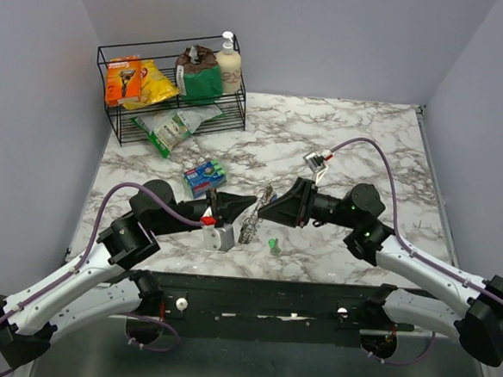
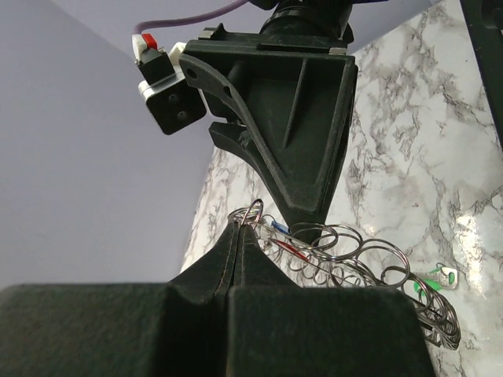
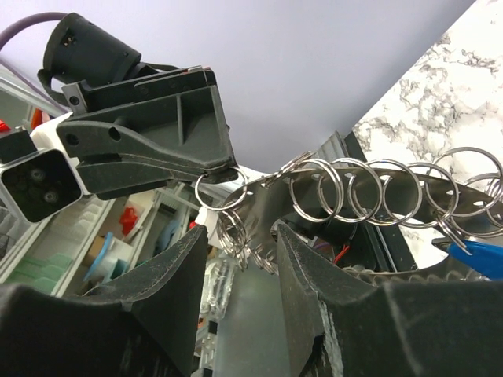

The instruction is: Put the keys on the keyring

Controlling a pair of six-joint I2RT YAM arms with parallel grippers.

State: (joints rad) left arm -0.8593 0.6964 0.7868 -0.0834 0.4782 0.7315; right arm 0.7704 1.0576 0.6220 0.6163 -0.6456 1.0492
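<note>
At the far left corner of the white marble-patterned table [image 1: 367,145] stands a black wire basket rack [image 1: 118,127] holding an orange box [image 1: 123,79], a yellow crinkly packet [image 1: 153,84], a brown-and-green bag [image 1: 199,74] and a cream pump bottle [image 1: 230,62]. A green-and-white pouch [image 1: 171,126] lies half out of the rack's front onto the marble. Nearer the middle of the table sits a small blue and green box [image 1: 204,177], well apart from the rack.

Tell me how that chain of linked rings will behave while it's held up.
The chain of rings is probably floppy: in the left wrist view it sags in loose loops from the left gripper. Thin smooth wire likely slips, and the rings may tangle.
</note>
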